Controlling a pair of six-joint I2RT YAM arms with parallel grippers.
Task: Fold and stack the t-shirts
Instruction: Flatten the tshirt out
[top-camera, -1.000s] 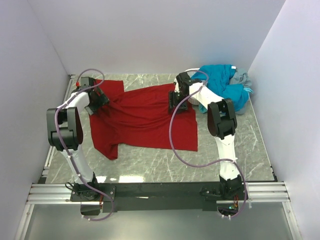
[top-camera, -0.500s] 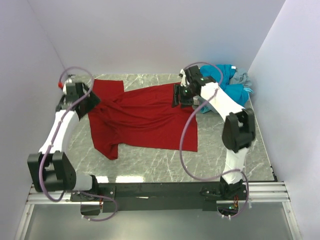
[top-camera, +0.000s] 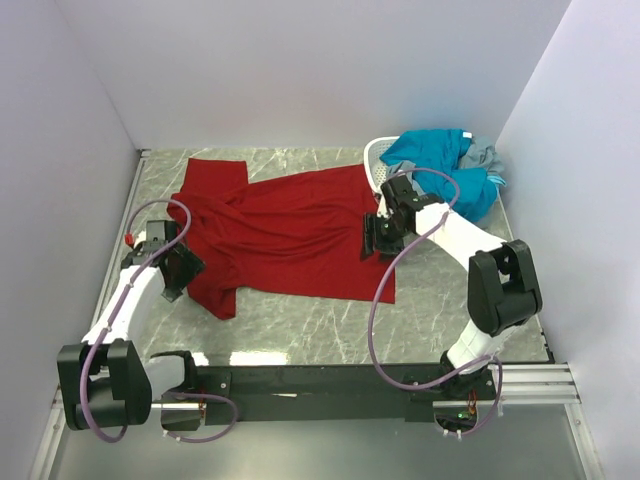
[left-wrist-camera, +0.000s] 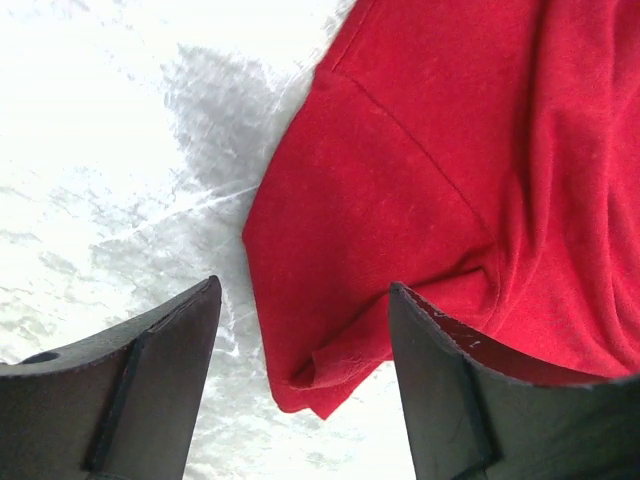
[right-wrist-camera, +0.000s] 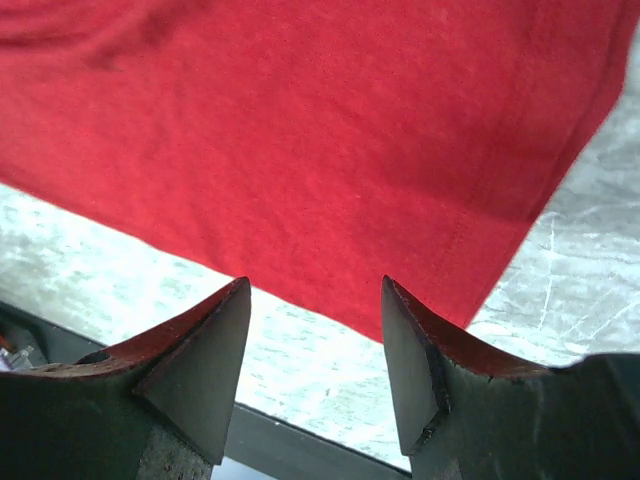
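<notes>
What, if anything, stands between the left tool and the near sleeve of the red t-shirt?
Nothing visible does. The left tool is open over the red t-shirt. The left wrist view shows the sleeve's hem lying directly between the tool's fingers, with only the bare marble table beside it.

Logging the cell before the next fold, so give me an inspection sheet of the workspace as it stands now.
Surface: grey marbled table.
Job's things: red t-shirt spread out, creased, unfolded; teal and grey t-shirts heaped far right.
Clutter: white basket partly under that heap.
Grippers: left gripper, jaws open over a sleeve; right gripper, jaws open over the hem corner.
Cables: purple cables loop along both arms.
Surroundings: white walls; metal rail at near edge.
</notes>
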